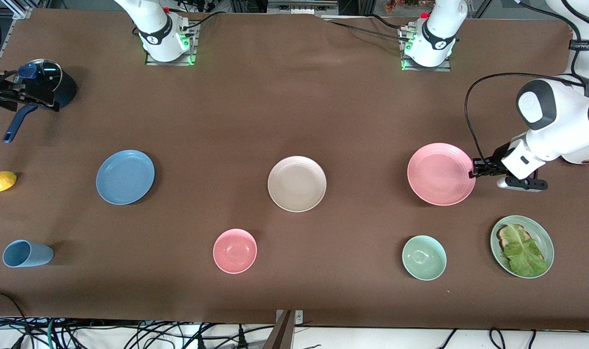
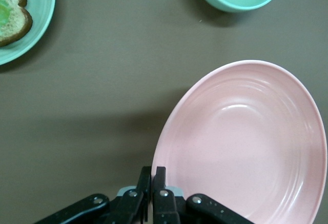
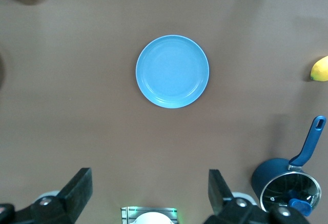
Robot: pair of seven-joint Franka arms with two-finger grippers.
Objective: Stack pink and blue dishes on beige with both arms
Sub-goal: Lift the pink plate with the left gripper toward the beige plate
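The pale pink plate [image 1: 440, 173] lies toward the left arm's end of the table. My left gripper [image 1: 473, 168] is shut on its rim, at the edge toward that end. In the left wrist view the fingers [image 2: 159, 175] pinch the rim of the pink plate [image 2: 246, 142], and a broad shadow lies under that edge. The beige plate [image 1: 297, 183] sits at the table's middle, bare. Toward the right arm's end lies the blue plate [image 1: 125, 177]. My right gripper [image 3: 151, 175] is at the left edge of the front view; it hangs open, high over the table near the blue plate [image 3: 172, 70].
Nearer the front camera stand a pink bowl [image 1: 235, 250], a pale green bowl [image 1: 424, 257], a green plate [image 1: 541, 232] with toast and lettuce, and a blue cup [image 1: 27, 253] on its side. A lemon [image 1: 1, 181] and a blue saucepan [image 1: 47, 82] sit at the right arm's end.
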